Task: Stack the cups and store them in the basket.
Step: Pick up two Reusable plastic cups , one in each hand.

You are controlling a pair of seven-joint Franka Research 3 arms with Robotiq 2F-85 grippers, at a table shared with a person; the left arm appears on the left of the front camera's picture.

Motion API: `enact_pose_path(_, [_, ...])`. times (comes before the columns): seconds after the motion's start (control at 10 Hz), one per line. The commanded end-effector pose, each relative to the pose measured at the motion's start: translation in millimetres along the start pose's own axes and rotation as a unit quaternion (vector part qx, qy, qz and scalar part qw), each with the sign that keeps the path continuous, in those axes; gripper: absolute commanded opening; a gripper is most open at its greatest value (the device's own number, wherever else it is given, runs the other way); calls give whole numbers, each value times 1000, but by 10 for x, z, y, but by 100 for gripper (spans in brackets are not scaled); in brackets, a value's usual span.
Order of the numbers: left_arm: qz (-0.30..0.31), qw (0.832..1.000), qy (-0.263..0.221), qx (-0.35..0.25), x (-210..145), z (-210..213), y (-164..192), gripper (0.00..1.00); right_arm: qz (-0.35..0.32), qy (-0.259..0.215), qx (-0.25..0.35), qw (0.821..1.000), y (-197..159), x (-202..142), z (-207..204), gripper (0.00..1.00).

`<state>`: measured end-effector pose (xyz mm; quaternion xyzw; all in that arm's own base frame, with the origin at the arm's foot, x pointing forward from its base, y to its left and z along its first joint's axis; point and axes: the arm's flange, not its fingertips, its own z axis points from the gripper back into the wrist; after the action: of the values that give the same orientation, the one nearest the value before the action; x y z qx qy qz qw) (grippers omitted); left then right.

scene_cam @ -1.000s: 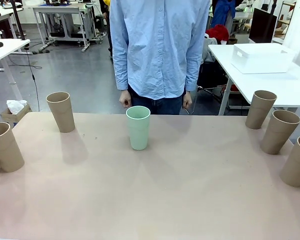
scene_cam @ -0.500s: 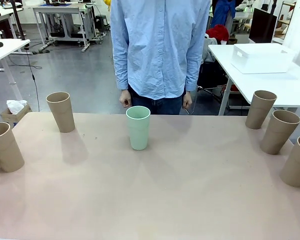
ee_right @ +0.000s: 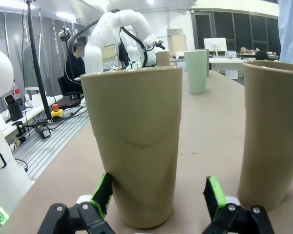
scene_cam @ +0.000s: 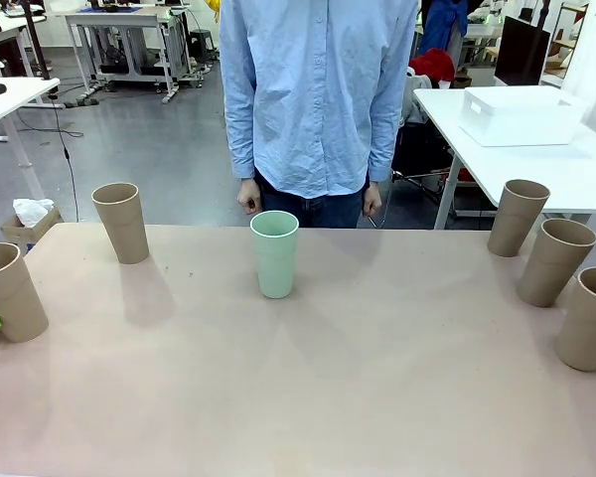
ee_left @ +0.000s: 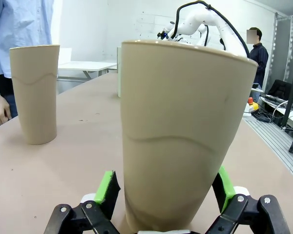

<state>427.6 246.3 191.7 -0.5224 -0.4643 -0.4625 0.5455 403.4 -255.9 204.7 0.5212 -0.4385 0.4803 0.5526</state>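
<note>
Table (scene_cam: 308, 397): six cups, all upright, none nested.
- Left-edge cup (scene_cam: 5, 290), tan, at the left edge.
- Far-left cup (scene_cam: 121, 221), tan, near the far left corner.
- Mint cup (scene_cam: 275, 253), mid-table toward the far edge, in front of the person (scene_cam: 318, 89). The person's hands hang by the far edge, apart from every cup.
- Three tan cups in a row along the right edge, each apart from the next: far-right cup (scene_cam: 518, 217), middle-right cup (scene_cam: 556, 260), right-edge cup (scene_cam: 591, 318).

Basket (scene_cam: 521, 114): on a side table (scene_cam: 576, 174) beyond the far right corner, well apart from the cups.

Left gripper (ee_left: 166, 187): jaws spread astride the base of the left-edge cup, one green pad (ee_left: 107, 187) close at each wall. Cannot tell whether they press on it or only stand beside it.

Right gripper (ee_right: 158, 195): jaws spread around the base of the right-edge cup. One pad sits just beside the wall and the other stands clearly off it, so the cup is not pinched. The middle-right cup stands just beyond that far finger.
</note>
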Motion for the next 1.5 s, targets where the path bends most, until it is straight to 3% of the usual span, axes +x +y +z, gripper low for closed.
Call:
enact_pose_path(0.0, [4, 1000, -9, 4, 48, 23, 38, 100, 3, -5, 16, 1000, -35, 22, 18, 100])
enact_pose_path(1.4, [20, 1000, -11, -1, -31, -19, 80, 100, -10, -2, 74, 997, 90, 72, -284, 100])
